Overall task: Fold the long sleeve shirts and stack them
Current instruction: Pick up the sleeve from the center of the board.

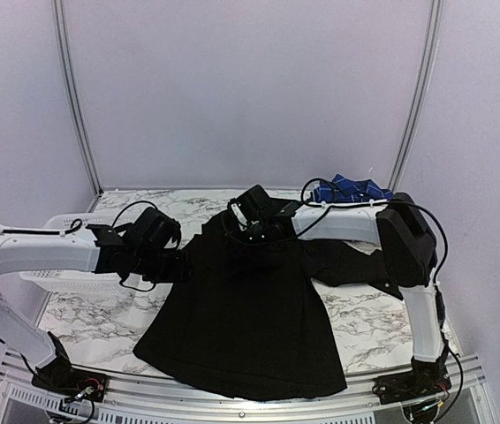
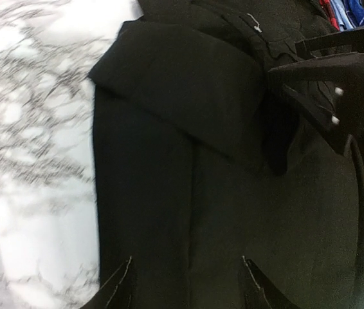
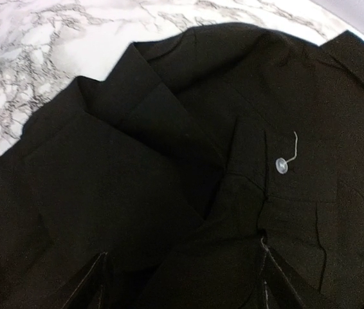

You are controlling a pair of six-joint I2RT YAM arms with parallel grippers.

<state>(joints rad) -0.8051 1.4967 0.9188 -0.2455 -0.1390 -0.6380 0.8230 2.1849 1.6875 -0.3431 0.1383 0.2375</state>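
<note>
You are folding the black shirt (image 1: 250, 327), left gripper (image 2: 187, 270) and right gripper (image 3: 182, 254) hanging open. Its outstretched sleeve (image 1: 352, 265) is needing gripping next.

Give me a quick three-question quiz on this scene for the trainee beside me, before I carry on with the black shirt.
1. True or false: the left gripper is clamped on the black shirt.
2. Where does the blue plaid shirt lie? A) at the far right corner of the table. B) in the left gripper. C) under the black shirt.
3. Which gripper hovers over the black shirt's collar?
Key: 1 false, its jaws stand open above the shirt. 2 A. 3 the right gripper.
</note>
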